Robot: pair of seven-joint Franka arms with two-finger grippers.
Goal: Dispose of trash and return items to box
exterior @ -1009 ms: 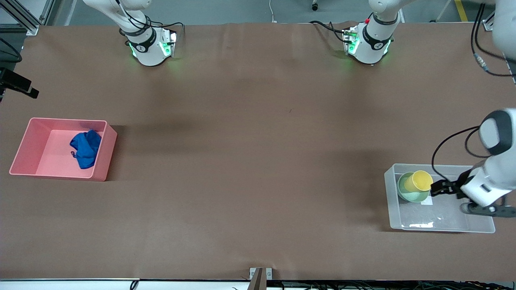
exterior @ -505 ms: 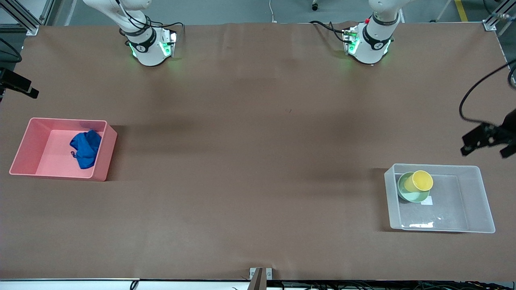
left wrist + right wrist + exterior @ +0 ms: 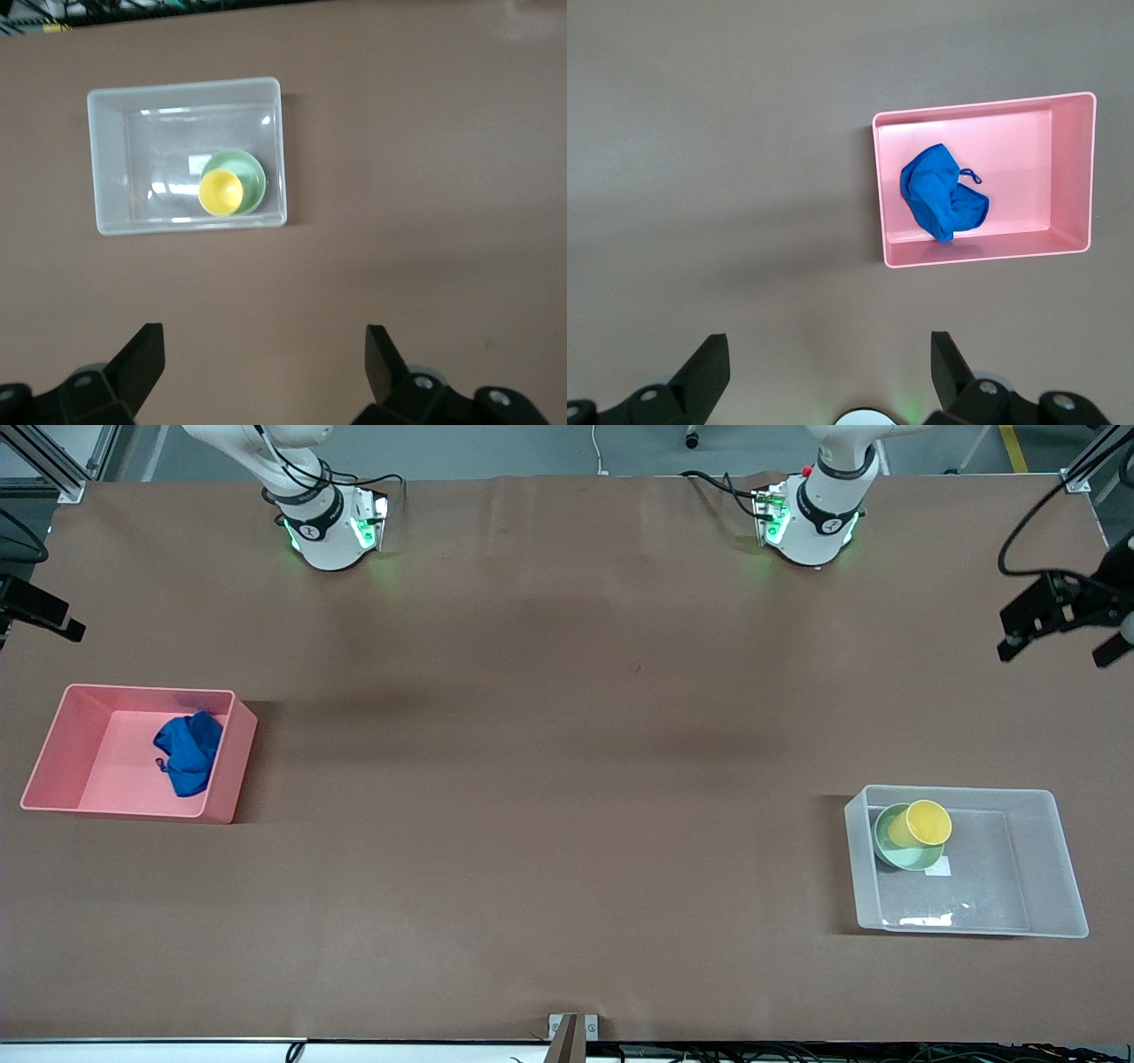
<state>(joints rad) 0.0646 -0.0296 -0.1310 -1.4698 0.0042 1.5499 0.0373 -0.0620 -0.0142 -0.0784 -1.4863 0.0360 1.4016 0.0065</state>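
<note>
The yellow cup (image 3: pixel 927 822) stands in the pale green bowl (image 3: pixel 902 857), inside the clear box (image 3: pixel 1059 868) at the left arm's end of the table. The left wrist view shows the cup (image 3: pixel 221 192), bowl (image 3: pixel 254 170) and box (image 3: pixel 106 168) from high above. The blue cloth wad (image 3: pixel 188 751) lies in the pink bin (image 3: pixel 62 753), also in the right wrist view (image 3: pixel 939 193). My left gripper (image 3: pixel 1054 654) is open and empty, up in the air over bare table at the table's edge. My right gripper (image 3: pixel 830 354) is open and empty, high over bare table beside the pink bin (image 3: pixel 1072 168).
The two arm bases (image 3: pixel 332 522) (image 3: pixel 811 518) stand along the table's edge farthest from the front camera. A small bracket (image 3: pixel 571 1032) sits at the table edge nearest to the front camera. The brown table (image 3: pixel 567 779) is bare between the two bins.
My left gripper has lifted out of the clear box and drawn away from it, leaving the cup in the bowl. The right arm and the cloth have not moved.
</note>
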